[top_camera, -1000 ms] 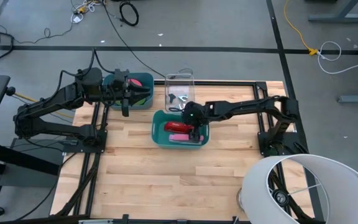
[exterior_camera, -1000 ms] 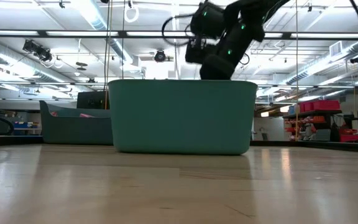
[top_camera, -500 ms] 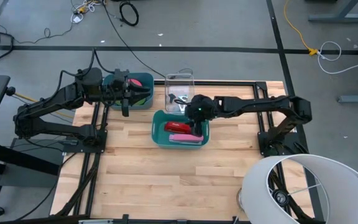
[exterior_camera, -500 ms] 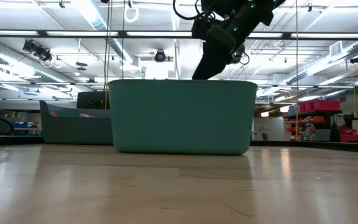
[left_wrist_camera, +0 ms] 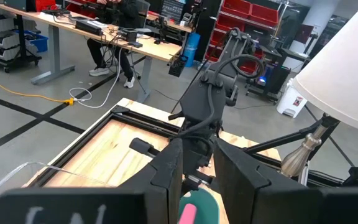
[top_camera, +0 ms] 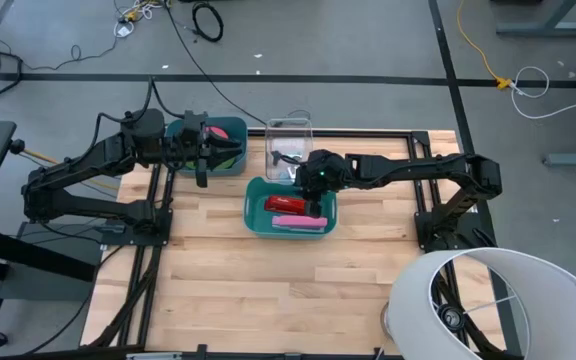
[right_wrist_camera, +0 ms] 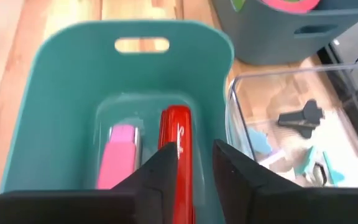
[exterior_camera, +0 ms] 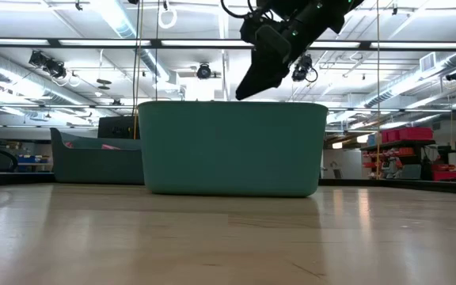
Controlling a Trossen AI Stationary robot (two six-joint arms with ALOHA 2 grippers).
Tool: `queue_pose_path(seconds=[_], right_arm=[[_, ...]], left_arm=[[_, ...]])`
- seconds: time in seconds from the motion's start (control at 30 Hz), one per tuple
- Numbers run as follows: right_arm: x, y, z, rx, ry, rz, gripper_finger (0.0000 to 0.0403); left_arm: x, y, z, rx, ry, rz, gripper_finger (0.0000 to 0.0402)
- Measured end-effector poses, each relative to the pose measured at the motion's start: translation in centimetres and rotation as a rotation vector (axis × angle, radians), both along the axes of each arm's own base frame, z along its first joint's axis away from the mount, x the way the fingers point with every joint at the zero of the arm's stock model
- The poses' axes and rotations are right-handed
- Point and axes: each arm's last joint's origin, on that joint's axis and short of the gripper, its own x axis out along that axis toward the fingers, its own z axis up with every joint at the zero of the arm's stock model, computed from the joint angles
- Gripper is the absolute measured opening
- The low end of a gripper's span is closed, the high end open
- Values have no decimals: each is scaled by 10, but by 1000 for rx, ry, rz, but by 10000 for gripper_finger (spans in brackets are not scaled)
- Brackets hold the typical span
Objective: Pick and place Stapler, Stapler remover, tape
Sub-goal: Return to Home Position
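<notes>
**High view: everything looks binned**

Seen from above, red stapler (top_camera: 286, 204) and pink stapler (top_camera: 290, 220) lie in the green bin (top_camera: 249, 208). Tape (top_camera: 228, 145) sits in the blue bin (top_camera: 226, 121), left hand (top_camera: 201, 178) over it.

Low view: right hand (exterior_camera: 244, 89) hovers above the green bin.

Right wrist view: it is narrow, empty; stapler removers (right_wrist_camera: 300, 117) lie in the clear bin (right_wrist_camera: 231, 118).

Left wrist view: narrow, empty. Only homing seems left.
</notes>
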Motion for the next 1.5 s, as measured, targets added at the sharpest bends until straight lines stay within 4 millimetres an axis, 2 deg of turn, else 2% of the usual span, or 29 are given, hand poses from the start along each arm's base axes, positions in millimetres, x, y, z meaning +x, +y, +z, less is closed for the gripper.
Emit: queue_pose_path(seconds=[0.53, 0.8, 1.07, 1.2, 1.37, 1.5], right_arm=[[11, 9, 11, -5, -151, 80, 39], [13, 27, 38, -56, -350, 147, 17], [1, 34, 62, 44, -456, 96, 3], [-9, 35, 61, 68, -467, 85, 3], [-21, 37, 46, 69, -460, 89, 2], [-41, 39, 33, 93, -460, 128, 2]], left_arm=[[0, 0, 0, 0, 0, 0, 94], [0, 0, 0, 0, 0, 0, 94], [0, 0, 0, 0, 0, 0, 94], [0, 0, 0, -1, 0, 0, 94], [0, 0, 0, 0, 0, 0, 94], [0, 0, 0, 0, 0, 0, 94]])
